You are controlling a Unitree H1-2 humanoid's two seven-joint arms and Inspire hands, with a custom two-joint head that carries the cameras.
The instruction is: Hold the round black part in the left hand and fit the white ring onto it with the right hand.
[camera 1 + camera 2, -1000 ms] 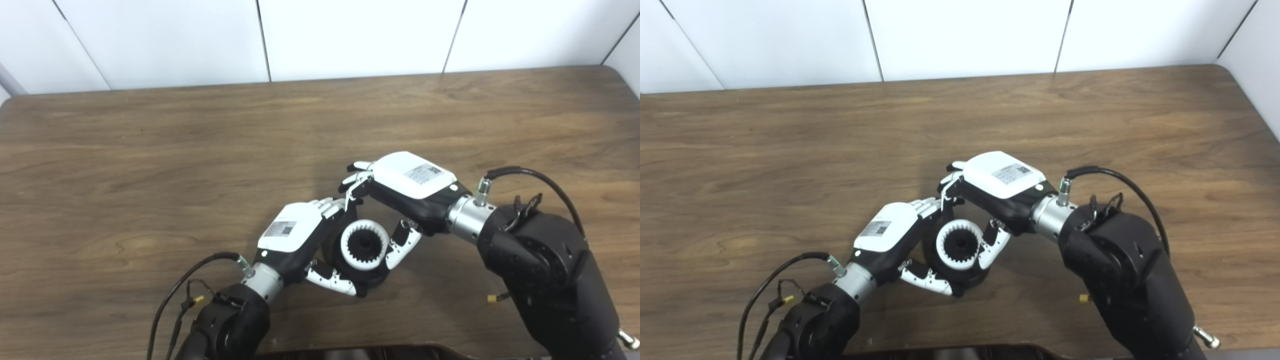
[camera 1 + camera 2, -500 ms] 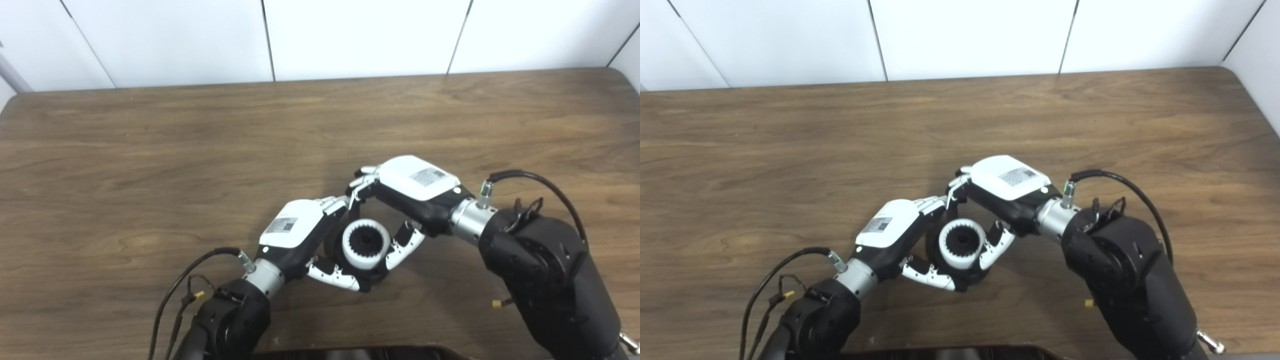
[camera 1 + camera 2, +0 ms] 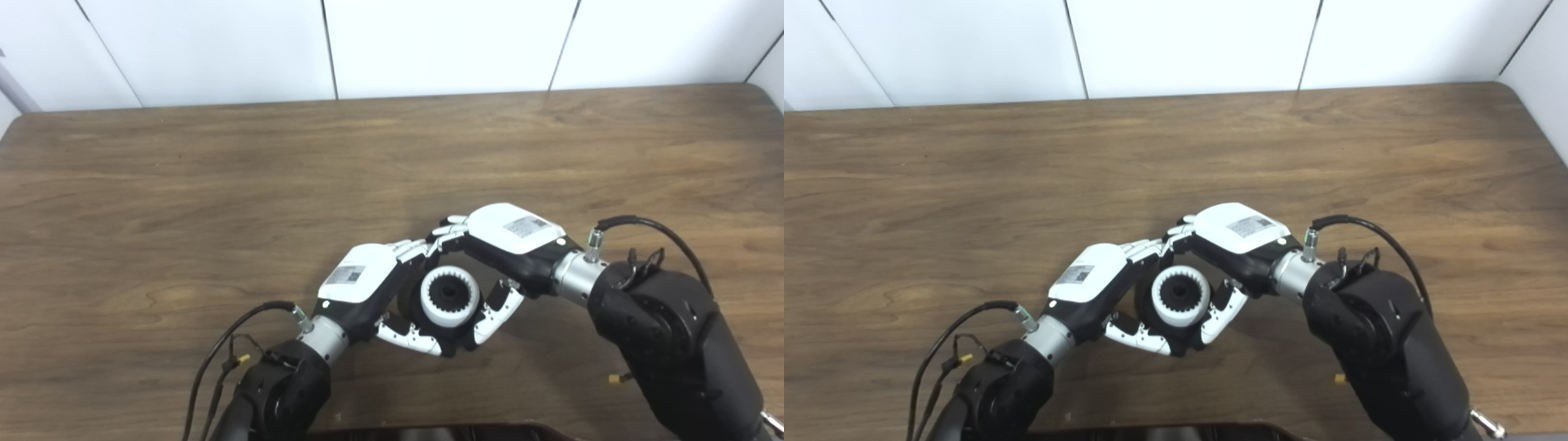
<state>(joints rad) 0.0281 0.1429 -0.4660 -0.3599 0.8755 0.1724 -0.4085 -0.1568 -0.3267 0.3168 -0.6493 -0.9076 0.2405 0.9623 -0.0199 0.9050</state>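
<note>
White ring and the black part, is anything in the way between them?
Nothing visible. The white ring already sits on the black part, which the left hand holds. The right hand wraps its far and right sides.

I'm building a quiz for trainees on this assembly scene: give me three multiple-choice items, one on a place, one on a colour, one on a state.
1. Where does the white ring sit?
A. Between the two hands, on the round black part
B. At the table's far edge
C. Alone, left of both arms

2. What colour is the table?
A. White
B. Brown wood
C. Green

3. What is the left hand doing?
A. Lying flat and open on the table
B. Closed around the round black part
C. Raised out of view

Answers:
1 A: the toothed ring lies over the black part, with the right hand beside it.
2 B: wood grain shows all over it.
3 B: its fingers wrap under and around the part.
</note>
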